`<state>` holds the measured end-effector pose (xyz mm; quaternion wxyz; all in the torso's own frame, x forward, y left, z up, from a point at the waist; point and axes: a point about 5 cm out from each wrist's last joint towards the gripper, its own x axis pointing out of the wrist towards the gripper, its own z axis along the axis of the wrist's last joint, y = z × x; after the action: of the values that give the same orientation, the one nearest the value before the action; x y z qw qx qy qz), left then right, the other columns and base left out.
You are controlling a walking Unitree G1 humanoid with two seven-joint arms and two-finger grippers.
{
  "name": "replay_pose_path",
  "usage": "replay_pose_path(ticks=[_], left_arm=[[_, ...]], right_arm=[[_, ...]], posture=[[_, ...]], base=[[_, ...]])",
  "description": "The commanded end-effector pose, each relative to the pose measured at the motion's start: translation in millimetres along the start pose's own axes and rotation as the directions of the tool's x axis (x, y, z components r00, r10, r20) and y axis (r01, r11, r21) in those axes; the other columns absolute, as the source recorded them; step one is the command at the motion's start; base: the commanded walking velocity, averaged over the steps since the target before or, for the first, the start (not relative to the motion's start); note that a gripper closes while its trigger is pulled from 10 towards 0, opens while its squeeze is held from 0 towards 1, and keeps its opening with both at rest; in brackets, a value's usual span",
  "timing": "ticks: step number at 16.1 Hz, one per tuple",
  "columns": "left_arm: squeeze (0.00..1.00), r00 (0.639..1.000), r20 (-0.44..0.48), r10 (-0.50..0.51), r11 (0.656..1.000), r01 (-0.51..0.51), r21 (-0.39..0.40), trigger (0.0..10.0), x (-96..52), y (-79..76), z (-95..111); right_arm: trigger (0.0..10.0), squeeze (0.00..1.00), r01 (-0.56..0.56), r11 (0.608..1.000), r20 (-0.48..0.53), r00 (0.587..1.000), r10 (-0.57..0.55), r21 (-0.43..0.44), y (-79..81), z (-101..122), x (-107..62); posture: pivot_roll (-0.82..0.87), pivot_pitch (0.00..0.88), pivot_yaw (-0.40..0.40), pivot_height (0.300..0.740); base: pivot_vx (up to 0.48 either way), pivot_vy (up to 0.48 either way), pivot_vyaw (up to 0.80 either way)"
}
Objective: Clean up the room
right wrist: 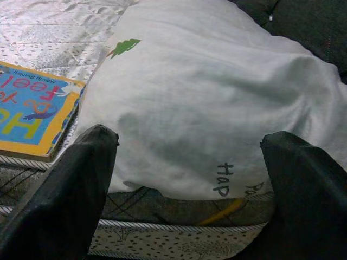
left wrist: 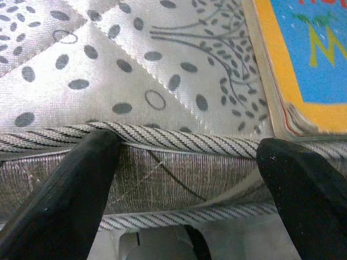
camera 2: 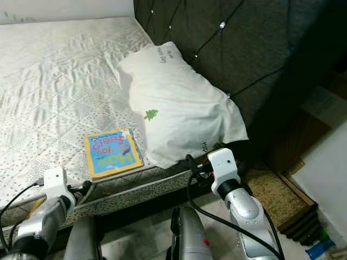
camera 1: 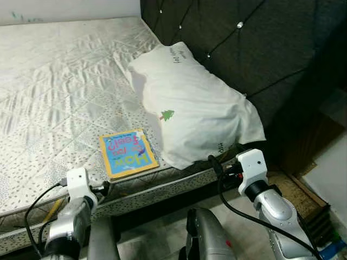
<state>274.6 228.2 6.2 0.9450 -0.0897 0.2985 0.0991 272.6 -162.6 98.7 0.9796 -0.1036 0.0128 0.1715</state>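
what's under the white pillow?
The white pillow lies on the grey quilted mattress, its lower corner overhanging the mattress edge beside the yellow-bordered blue book. Anything beneath it is covered.

One bed is seen, with one dark tufted headboard at its end. One white pillow is counted on the bed, against the headboard. One picture book is counted just beside the pillow, at the bed's near edge. Two claws are counted before that edge: the left claw beside the book, the right claw facing the pillow, each with fingers spread apart.
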Motion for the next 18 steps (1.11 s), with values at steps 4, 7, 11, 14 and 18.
replay_pose_path(ticks=[4,7,11,14,18], left_arm=[[0.0,0.997,0.02,-0.073,0.995,0.071,0.068,10.0,-3.5,-21.8,3.7],[0.0,0.998,0.046,-0.03,0.998,0.028,0.06,10.0,1.3,-14.3,16.2],[0.0,0.995,0.092,-0.048,0.997,0.042,0.059,10.0,-1.0,-20.7,38.3],[0.0,0.978,0.183,-0.1,0.993,0.087,0.074,10.0,-11.3,-34.7,61.9],[0.0,0.984,0.152,-0.091,0.993,0.078,0.086,10.0,-14.0,-33.4,50.2]], right_arm=[[10.0,0.0,-0.02,1.0,0.018,1.0,0.02,-0.008,2.8,4.3,5.1],[10.0,0.0,-0.009,1.0,0.017,1.0,0.009,-0.01,-0.2,3.8,2.6],[10.0,0.0,-0.004,1.0,0.012,1.0,0.004,-0.012,-0.8,2.3,0.3],[10.0,0.0,-0.008,1.0,0.014,1.0,0.008,-0.012,0.9,2.5,2.7],[10.0,0.0,-0.013,1.0,0.016,1.0,0.013,-0.012,1.7,2.6,4.9]], posture=[[-0.05,0.085,-0.085,0.571],[-0.07,0.087,-0.082,0.571],[-0.07,0.088,-0.077,0.571],[-0.06,0.089,-0.079,0.571],[-0.05,0.091,-0.08,0.571]], base=[[0.0,0.0,0.0],[0.0,0.0,0.0],[0.0,0.0,0.0],[0.0,0.0,0.0],[0.0,0.0,0.0]])
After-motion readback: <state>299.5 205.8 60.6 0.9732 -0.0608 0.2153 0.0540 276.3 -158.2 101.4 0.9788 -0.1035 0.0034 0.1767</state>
